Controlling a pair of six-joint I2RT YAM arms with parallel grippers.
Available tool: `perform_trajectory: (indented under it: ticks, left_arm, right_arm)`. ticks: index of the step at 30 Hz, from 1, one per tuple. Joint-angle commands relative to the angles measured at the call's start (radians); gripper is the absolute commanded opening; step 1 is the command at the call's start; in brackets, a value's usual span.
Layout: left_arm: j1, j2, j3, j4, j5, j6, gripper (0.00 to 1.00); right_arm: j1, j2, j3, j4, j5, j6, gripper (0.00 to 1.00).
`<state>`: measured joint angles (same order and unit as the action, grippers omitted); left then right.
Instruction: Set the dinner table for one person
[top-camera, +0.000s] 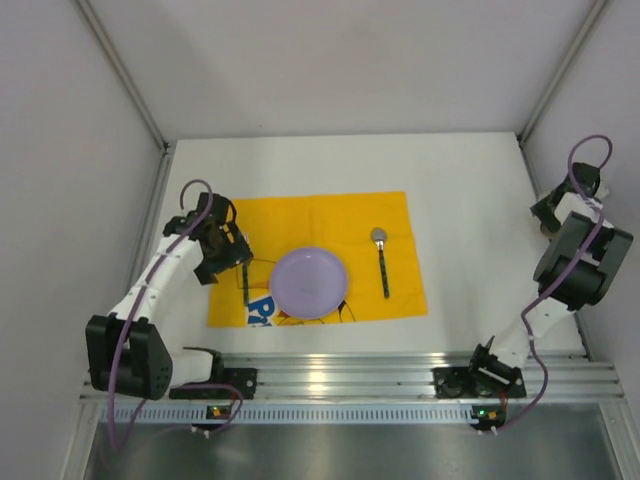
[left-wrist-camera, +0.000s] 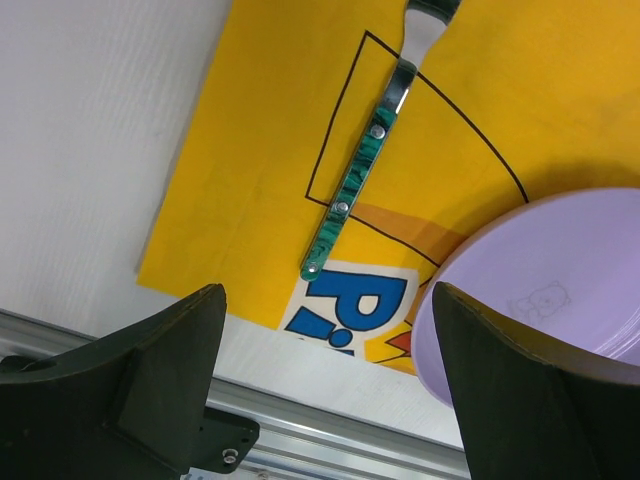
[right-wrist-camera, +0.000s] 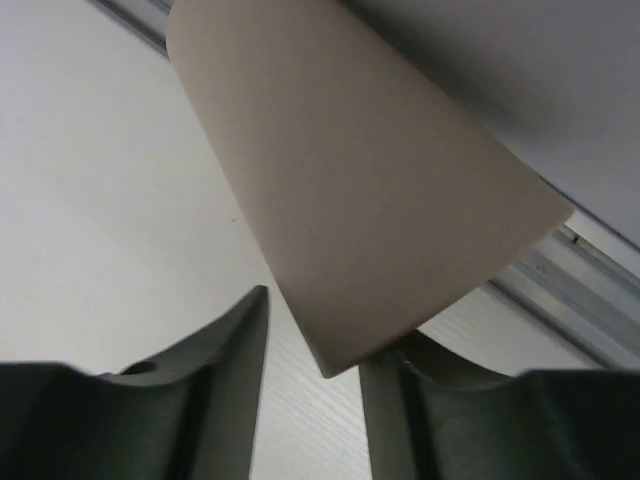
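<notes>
Bench (top-camera: 470, 200) fills the overhead view, a yellow placemat (top-camera: 320, 215) at its middle holding a plate (top-camera: 309, 283) and a spoon (top-camera: 382, 260). The right claw (top-camera: 548, 213) sits at the bench's right edge, well apart from the mat, which lies to its left. The left claw (top-camera: 225, 262) hovers over the mat's left side.

In the left wrist view, its jaws stand wide and empty, and a fork (left-wrist-camera: 352, 185) lies lengthwise ahead.

In the right wrist view, a beige cup (right-wrist-camera: 370, 180) points its long axis away from the claw, wide end nearest, bench beneath. The half-closed jaws straddle the rim, but whether they pinch it cannot be told.

Head of green-handled utensil (left-wrist-camera: 350, 190) beyond top edge
</notes>
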<state>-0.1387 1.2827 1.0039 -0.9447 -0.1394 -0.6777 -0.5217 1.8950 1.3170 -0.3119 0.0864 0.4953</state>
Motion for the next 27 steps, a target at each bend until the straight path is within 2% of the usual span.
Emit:
perform_trajectory:
  ticks: [1,2,4,5,6,12,15,17,18,19,21,22,27]
  left_arm:
    - [-0.061,-0.008,0.004,-0.04,-0.045,-0.069,0.89]
    - [-0.076,-0.003,0.004,-0.043,-0.051,-0.092,0.89]
    - [-0.117,0.001,0.001,-0.055,-0.069,-0.109,0.89]
    - [-0.13,0.0,-0.004,-0.062,-0.074,-0.123,0.88]
    - [-0.14,-0.003,-0.005,-0.065,-0.077,-0.129,0.88]
    - [-0.142,-0.034,-0.036,-0.063,-0.086,-0.148,0.88]
    - [-0.142,-0.025,-0.057,-0.029,-0.08,-0.154,0.88]
    - [-0.142,0.001,-0.053,0.003,-0.075,-0.157,0.89]
    - [-0.142,0.015,-0.045,0.013,-0.072,-0.155,0.89]
    - [-0.142,0.039,-0.038,0.026,-0.069,-0.152,0.89]
    - [-0.142,0.059,-0.018,0.058,-0.065,-0.143,0.89]
    - [-0.141,0.067,-0.013,0.067,-0.063,-0.14,0.89]
    - [-0.142,0.098,0.015,0.112,-0.063,-0.097,0.89]
  right_arm:
    - [-0.02,0.061,0.093,0.131,0.006,-0.035,0.33]
    - [-0.02,0.07,0.108,0.128,0.006,-0.043,0.22]
    - [-0.014,0.099,0.151,0.114,0.012,-0.052,0.12]
    - [-0.011,0.105,0.166,0.108,0.015,-0.063,0.02]
    - [-0.008,0.11,0.195,0.1,0.022,-0.066,0.0]
    - [0.075,0.055,0.313,-0.038,0.052,-0.064,0.0]
    - [0.185,-0.014,0.382,-0.148,0.023,0.041,0.0]
    - [0.3,-0.019,0.434,-0.214,-0.046,0.075,0.0]
    - [0.342,-0.001,0.543,-0.26,-0.068,0.068,0.0]
    - [0.427,0.056,0.606,-0.386,-0.074,0.055,0.0]
    - [0.501,0.108,0.754,-0.496,-0.103,-0.001,0.0]
    - [0.576,0.14,0.781,-0.586,-0.111,-0.014,0.0]
    - [0.709,0.199,0.812,-0.781,-0.177,-0.162,0.0]
